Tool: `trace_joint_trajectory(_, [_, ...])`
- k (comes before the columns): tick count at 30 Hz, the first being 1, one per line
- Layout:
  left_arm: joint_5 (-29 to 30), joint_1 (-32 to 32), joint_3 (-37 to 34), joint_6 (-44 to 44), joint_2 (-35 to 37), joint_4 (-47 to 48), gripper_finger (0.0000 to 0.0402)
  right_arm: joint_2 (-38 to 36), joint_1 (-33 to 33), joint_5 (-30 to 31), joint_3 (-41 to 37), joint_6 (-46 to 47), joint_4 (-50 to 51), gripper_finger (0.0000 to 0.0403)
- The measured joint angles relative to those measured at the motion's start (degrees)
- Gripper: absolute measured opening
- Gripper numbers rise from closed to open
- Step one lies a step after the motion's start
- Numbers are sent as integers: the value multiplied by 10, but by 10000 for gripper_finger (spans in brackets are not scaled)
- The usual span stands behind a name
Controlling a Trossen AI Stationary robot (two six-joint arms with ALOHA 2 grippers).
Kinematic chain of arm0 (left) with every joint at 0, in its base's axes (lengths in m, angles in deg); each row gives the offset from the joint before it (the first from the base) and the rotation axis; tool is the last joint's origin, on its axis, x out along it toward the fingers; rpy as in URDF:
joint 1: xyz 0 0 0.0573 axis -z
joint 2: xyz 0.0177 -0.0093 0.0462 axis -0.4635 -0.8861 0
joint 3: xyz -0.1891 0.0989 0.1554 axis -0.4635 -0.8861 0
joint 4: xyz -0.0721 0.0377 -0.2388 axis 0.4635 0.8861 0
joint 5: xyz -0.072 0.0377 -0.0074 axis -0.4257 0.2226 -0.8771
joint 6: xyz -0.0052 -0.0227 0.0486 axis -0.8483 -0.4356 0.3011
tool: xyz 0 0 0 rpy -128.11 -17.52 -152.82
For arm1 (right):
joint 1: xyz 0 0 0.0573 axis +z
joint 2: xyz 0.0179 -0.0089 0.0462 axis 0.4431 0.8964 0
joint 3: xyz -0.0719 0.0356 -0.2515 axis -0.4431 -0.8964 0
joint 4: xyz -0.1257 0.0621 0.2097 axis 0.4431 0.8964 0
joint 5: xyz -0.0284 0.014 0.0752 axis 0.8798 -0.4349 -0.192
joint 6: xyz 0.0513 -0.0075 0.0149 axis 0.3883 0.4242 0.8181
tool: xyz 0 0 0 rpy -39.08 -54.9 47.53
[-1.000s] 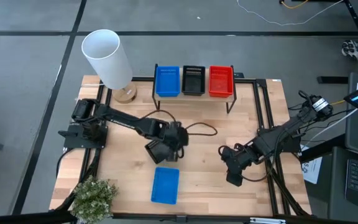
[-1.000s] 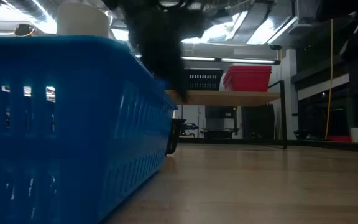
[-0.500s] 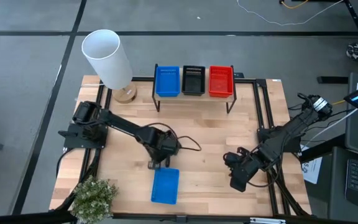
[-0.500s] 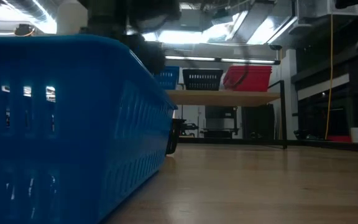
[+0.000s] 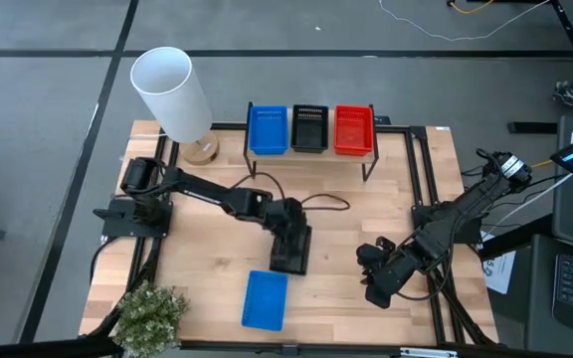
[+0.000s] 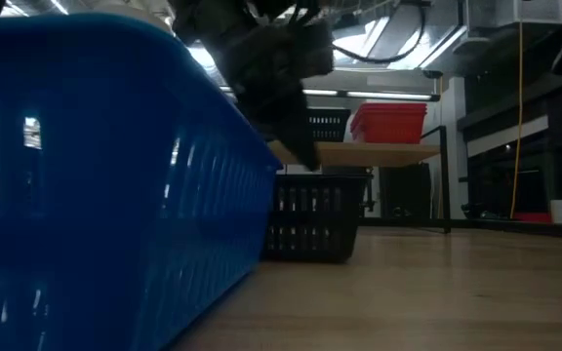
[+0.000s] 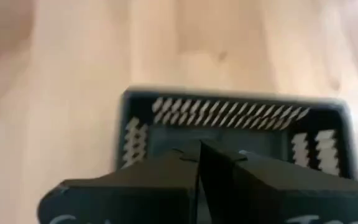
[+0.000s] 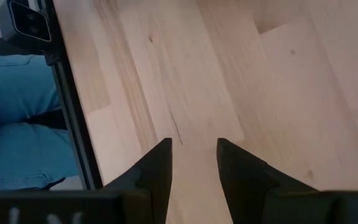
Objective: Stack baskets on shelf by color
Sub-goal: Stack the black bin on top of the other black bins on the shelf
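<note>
Three baskets on shelf [image 5: 311, 154], blue, black, red, one colour each to seed stacks; left gripper [image 5: 291, 251] closed on black basket [image 6: 315, 216] mid-table beside blue basket [image 5: 265, 298]; right gripper [image 8: 193, 163] parted, empty, idle.

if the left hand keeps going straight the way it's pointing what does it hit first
The left hand points down at the black basket on the table, so it would meet that basket first, probably the near wall or the floor inside. Its fingers look closed together; depth is hard to judge.
</note>
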Motion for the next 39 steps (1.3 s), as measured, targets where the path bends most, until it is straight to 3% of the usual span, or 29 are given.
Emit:
trace_joint_trajectory(3, [2, -3, 1, 3, 29, 59, 1, 0, 0, 5, 0, -4, -1, 125])
trace_joint_trajectory(11, [6, 45, -6, -36, 85, 357, 0, 0, 0, 61, 0, -18, -5, 125])
trace_joint_trajectory(13, [10, 59, -29, -37, 74, 343, 0, 0, 0, 61, 0, -17, -6, 125])
trace_joint_trajectory(17, [22, 68, -73, -35, 42, 198, 0, 0, 0, 61, 0, -16, -9, 125])
trace_joint_trajectory(22, [25, 48, -55, 0, 10, 45, 0, 0, 0, 63, 0, -16, -17, 125])
trace_joint_trajectory(26, [26, 33, -25, 11, -1, -14, 0, 0, 0, 90, 0, -16, -36, 125])
trace_joint_trajectory(31, [38, 26, -8, 16, -3, 7, 0, 16, 0, 106, 0, -31, -57, 125])
trace_joint_trajectory(35, [92, 27, 0, 30, 30, 111, 0, 50, 0, 135, 0, -74, -84, 125])
trace_joint_trajectory(39, [122, 37, 13, -4, 91, 237, 0, 95, -1, 218, 0, -185, -149, 123])
